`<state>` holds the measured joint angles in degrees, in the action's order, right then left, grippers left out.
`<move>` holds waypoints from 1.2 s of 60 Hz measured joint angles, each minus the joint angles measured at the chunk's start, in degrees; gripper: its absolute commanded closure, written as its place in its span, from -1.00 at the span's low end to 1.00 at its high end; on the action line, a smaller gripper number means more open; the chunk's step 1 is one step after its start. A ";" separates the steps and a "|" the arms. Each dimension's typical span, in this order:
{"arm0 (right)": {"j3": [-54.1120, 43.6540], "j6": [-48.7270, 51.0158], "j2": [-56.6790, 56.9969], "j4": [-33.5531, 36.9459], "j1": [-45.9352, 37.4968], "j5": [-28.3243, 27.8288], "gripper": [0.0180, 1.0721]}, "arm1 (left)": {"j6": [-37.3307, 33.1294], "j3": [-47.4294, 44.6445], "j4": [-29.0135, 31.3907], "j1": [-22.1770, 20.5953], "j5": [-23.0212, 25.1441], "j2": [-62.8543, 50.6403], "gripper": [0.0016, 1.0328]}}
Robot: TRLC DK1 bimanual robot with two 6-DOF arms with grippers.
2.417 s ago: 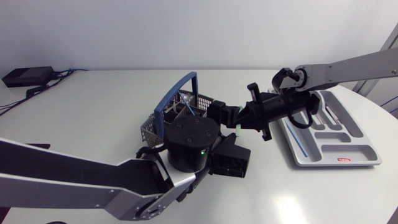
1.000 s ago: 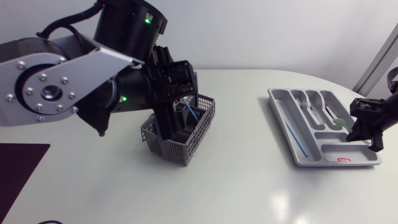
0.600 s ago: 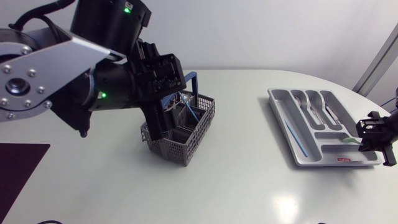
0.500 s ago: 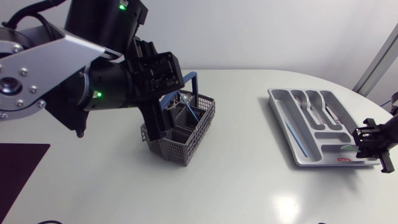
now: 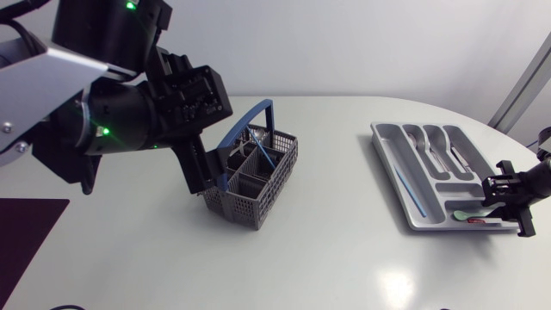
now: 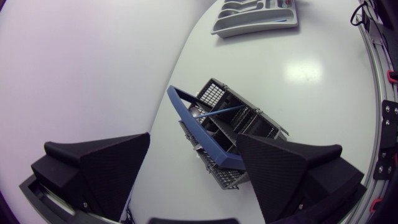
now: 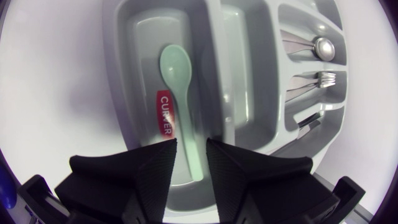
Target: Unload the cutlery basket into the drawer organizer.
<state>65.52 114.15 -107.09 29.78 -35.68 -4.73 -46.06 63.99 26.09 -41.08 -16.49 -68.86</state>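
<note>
The grey wire cutlery basket (image 5: 252, 179) with a blue handle (image 5: 244, 129) stands at mid-table and holds a thin blue stick (image 5: 266, 156). My left gripper (image 5: 202, 176) hangs open at the basket's left side. In the left wrist view the basket (image 6: 239, 127) lies ahead of the wide-spread fingers (image 6: 118, 165). The grey drawer organizer (image 5: 416, 215) sits at the right. A pale green spoon (image 7: 176, 78) lies flat in its crosswise end compartment. My right gripper (image 7: 191, 144) stands open over the handle end, its fingers clear of the spoon (image 5: 467, 213).
Metal spoons (image 5: 422, 143) and forks (image 7: 326, 78) fill the organizer's long slots. A blue stick (image 5: 409, 189) lies in the long slot on its left side. Bare white table (image 5: 344, 224) stretches between basket and organizer.
My right gripper lowered the green spoon into the end compartment and let it go. My left arm drew back leftward from over the basket, uncovering the handle.
</note>
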 measured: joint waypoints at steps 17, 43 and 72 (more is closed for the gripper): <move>-1.99 -10.95 16.26 2.97 3.96 -14.97 -0.14 | 1.84 -4.28 -0.42 4.98 2.03 5.03 -0.89; -10.14 -46.45 30.91 1.33 31.56 -24.26 -0.24 | 6.69 -12.02 -3.04 9.86 7.28 6.69 -0.89; -7.39 -72.61 19.82 -8.98 48.50 -24.61 -0.25 | 9.05 -14.19 -5.99 12.22 9.22 6.16 -0.86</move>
<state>58.13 41.54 -87.26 20.80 12.82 -29.34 -37.01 49.80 20.10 -28.86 -7.27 -62.70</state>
